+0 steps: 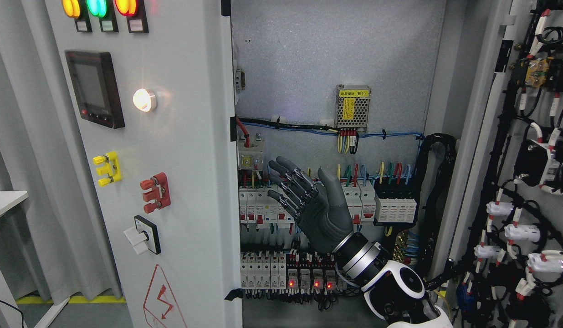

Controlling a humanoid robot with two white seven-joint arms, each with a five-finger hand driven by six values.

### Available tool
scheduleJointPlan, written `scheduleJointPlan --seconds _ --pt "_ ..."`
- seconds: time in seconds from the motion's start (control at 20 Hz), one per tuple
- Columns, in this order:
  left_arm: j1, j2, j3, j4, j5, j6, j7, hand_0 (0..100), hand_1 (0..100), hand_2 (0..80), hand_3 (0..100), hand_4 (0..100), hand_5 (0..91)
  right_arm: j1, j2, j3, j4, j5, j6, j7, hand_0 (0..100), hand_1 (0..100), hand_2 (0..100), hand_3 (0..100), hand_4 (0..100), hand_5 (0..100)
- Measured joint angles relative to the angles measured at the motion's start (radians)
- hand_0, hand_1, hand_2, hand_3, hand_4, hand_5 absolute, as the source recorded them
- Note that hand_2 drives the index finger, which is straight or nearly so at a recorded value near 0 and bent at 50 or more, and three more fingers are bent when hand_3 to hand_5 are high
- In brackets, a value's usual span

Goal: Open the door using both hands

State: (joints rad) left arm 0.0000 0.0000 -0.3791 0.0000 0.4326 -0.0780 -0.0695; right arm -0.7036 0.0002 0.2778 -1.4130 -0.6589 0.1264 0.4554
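Reaching up from five o'clock, the robot's right hand is held up with fingers spread, grasping nothing, in front of the open cabinet's white switches, while the grey metal door stands swung open at three o'clock.

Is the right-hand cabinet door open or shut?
Open. The right door is swung out, showing its wired inner face and the breakers inside.
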Motion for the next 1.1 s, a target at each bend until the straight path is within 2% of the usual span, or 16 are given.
scheduleJointPlan --seconds 0.4,0.95,1.1 --pt "0.000 0.000 0.000 0.000 0.000 0.003 0.000 30 0 2.8 3 4 0.0 0.020 0.000 0.061 -0.061 0.007 0.005 -0.013 22 0 0 0 0 0" --pt "0.000 0.000 0.001 0.000 0.000 -0.001 0.000 30 0 2.7 3 4 0.0 0.055 0.000 0.227 -0.116 -0.007 -0.036 0.004 22 0 0 0 0 0" --pt "0.000 0.000 0.001 0.000 0.000 -0.001 0.000 30 0 2.6 3 4 0.0 0.057 0.000 0.266 -0.125 -0.032 -0.050 0.030 22 0 0 0 0 0"
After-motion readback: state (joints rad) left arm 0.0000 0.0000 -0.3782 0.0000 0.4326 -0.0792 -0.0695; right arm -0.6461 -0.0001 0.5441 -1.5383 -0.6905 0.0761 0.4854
